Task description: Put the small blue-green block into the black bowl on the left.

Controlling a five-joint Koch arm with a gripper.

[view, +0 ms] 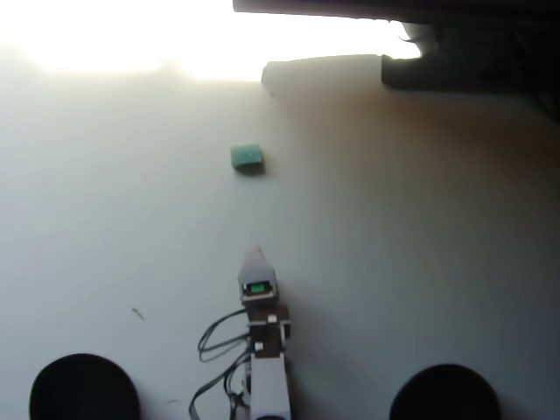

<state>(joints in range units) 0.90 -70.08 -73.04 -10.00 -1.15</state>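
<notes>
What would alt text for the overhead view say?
A small teal block lies alone on a white table, with the robot arm's pincer pointing toward it from below. Two black bowls sit at the bottom edge, left and right.

A pale white table lies under blown-out glare at top, beside dark shapes.

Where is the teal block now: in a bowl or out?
Out: the teal block lies on the table, apart from both black bowls.
</notes>
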